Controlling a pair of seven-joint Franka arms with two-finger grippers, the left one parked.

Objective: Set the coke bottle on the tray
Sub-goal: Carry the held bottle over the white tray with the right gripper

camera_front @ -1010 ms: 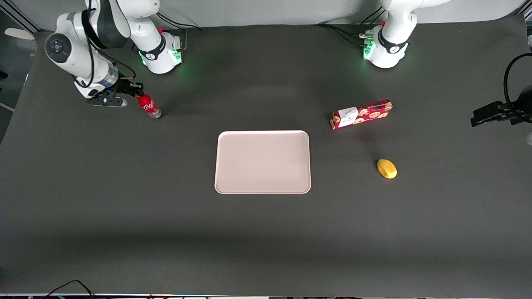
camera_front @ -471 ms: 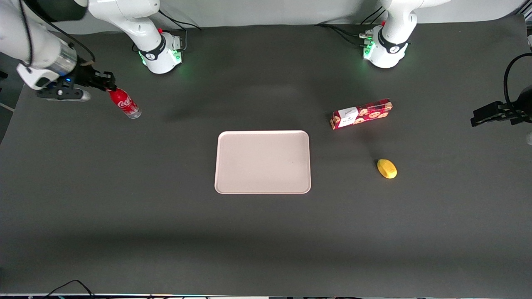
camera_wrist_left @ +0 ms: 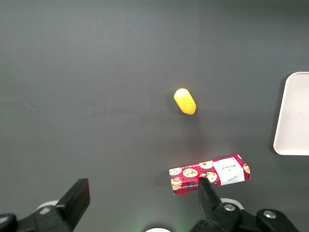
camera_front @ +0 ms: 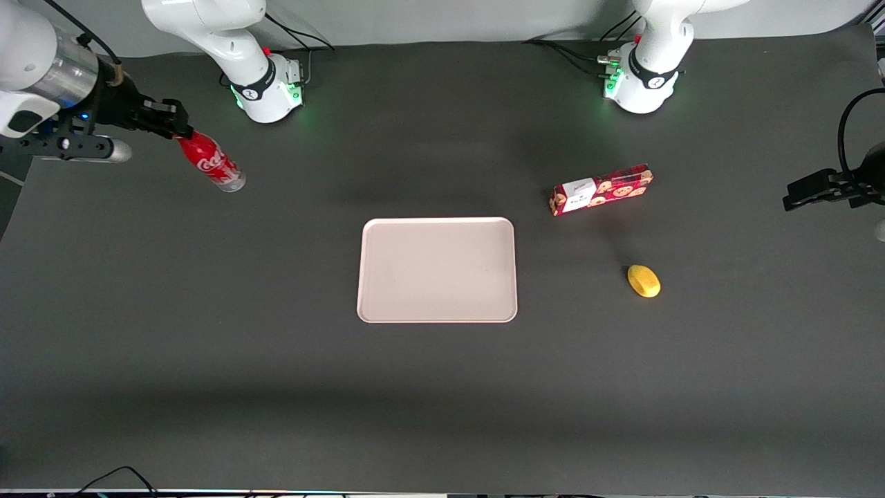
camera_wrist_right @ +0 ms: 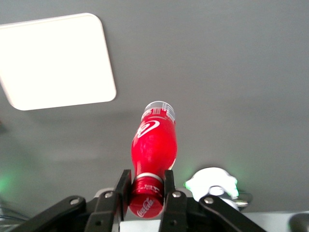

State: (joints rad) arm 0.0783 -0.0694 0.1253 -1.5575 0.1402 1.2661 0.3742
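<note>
My right gripper (camera_front: 181, 131) is shut on the red cap of the coke bottle (camera_front: 211, 162) and holds it tilted in the air above the table, toward the working arm's end. In the right wrist view the gripper (camera_wrist_right: 147, 186) clamps the cap between both fingers, and the bottle (camera_wrist_right: 154, 140) points away with its clear base outermost. The pale pinkish-beige tray (camera_front: 437, 270) lies flat at the table's middle, nearer the front camera than the bottle and well apart from it. It also shows in the right wrist view (camera_wrist_right: 55, 60).
A red cookie box (camera_front: 600, 189) and a yellow lemon (camera_front: 644, 281) lie toward the parked arm's end of the table. The working arm's base (camera_front: 266, 86) stands near the bottle, farther from the front camera.
The gripper lifted the bottle off the table and swung it away from the tray, then began carrying it back toward the table's middle, higher than before.
</note>
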